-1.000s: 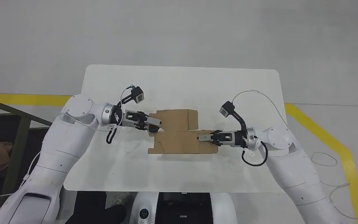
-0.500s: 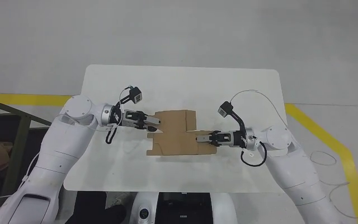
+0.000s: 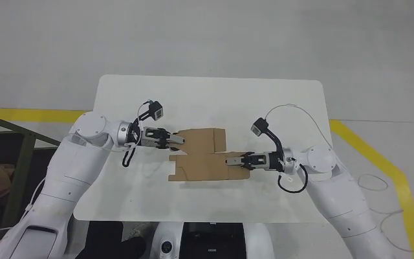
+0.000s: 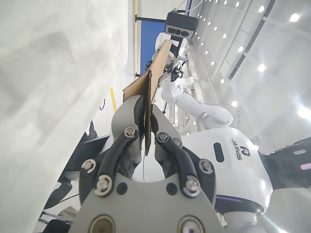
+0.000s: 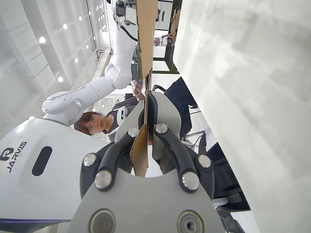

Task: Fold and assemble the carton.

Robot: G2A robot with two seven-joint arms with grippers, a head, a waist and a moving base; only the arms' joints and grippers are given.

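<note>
We judged the task barely begun. The carton (image 3: 202, 158) was a flat cardboard blank, with no wall raised and no flap tucked that we could see, so all the folding and closing was left to do. It hung between the two arms above the counter (image 3: 194, 97). The left end effector (image 3: 173, 138) was clamped down on a tab at one edge, its fingers pressed to both faces of the board. The right end effector (image 3: 233, 159) was closed the same way on the opposite edge, so the sheet ran straight out from each one toward the other. In both wrist views the board was edge-on and appeared clear of the counter beside it, but we could not tell this for its whole outline. We could hardly make out the crease lines from above. We could not tell whether the blank was one layer or two, and the fingers hid the gripped parts of the tabs.
</note>
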